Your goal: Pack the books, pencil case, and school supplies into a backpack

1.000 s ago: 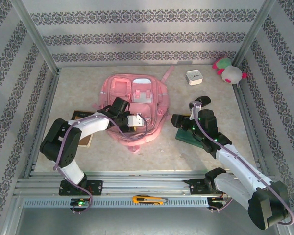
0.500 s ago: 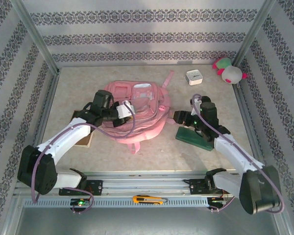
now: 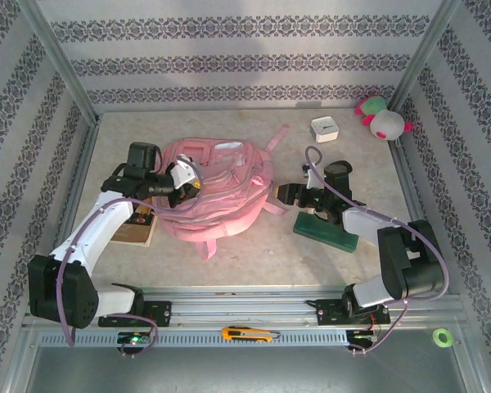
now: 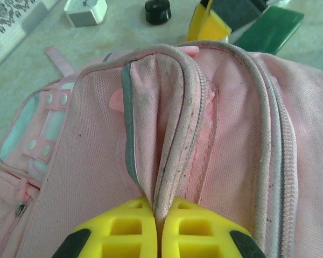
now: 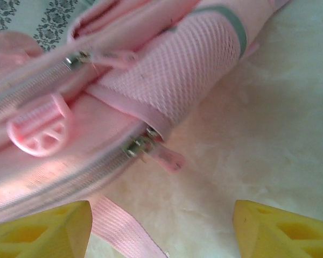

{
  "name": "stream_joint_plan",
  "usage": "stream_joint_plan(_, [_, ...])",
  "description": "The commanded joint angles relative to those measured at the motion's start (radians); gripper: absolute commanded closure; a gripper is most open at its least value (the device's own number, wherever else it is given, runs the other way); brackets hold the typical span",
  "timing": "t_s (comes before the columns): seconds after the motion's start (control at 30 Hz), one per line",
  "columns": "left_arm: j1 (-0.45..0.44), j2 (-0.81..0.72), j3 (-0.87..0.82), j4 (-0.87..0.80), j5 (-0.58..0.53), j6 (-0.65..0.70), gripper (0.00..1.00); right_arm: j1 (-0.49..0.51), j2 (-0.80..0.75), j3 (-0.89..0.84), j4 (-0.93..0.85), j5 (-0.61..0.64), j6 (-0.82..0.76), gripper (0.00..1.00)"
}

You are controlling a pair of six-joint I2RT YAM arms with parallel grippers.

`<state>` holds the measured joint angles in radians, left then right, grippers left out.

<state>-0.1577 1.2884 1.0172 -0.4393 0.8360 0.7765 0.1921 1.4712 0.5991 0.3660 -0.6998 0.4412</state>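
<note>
backpack (image 3: 229,201) 1 | green book (image 3: 327,232) 1 | plush toy (image 3: 382,119) 1

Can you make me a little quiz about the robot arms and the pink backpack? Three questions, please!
1. True or false: the left gripper is pinching a fold of the backpack.
2. Pick one. The right gripper is: A) open, B) shut on a zip pull, C) holding a pencil.
3. What soft thing sits in the far right corner?

Key: 1 true; 2 A; 3 the plush toy.
</note>
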Motion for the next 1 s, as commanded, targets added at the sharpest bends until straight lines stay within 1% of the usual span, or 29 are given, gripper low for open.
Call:
stream_joint_plan(0.0, [0.037,-0.005,0.087,-0.006,0.174,-0.004,1.0,-0.002,0.036,-0.016,0.106,-0.046,-0.019,0.31])
stream_joint_plan(0.17, [0.082,0.011,0.144,-0.101,0.22,0.046,1.0,0.023,0.115,0.024,0.125,-0.038,-0.067,0.33])
stream_joint_plan(0.27, [0.089,0.014,0.165,-0.145,0.232,0.074,1.0,0.048,0.15,0.061,0.135,-0.046,-0.102,0.34])
stream_joint_plan(0.47, [0.09,0.016,0.172,-0.156,0.25,0.083,1.0,0.075,0.209,0.125,0.152,-0.047,-0.164,0.34])
stream_joint_plan(0.53, [0.09,0.02,0.172,-0.156,0.256,0.084,1.0,0.08,0.222,0.141,0.163,-0.072,-0.185,0.35])
stream_joint_plan(0.67, [0.091,0.019,0.165,-0.149,0.252,0.084,1.0,0.081,0.225,0.142,0.214,-0.144,-0.222,0.4])
stream_joint_plan(0.7, [0.09,0.02,0.16,-0.144,0.25,0.083,1.0,0.082,0.219,0.137,0.22,-0.154,-0.23,0.42])
stream_joint_plan(0.77, [0.09,0.02,0.155,-0.142,0.238,0.086,1.0,0.079,0.199,0.122,0.223,-0.173,-0.242,0.49])
stream_joint_plan(0.97, [0.09,0.012,0.145,-0.137,0.164,0.104,1.0,0.06,0.131,0.072,0.223,-0.19,-0.231,0.76])
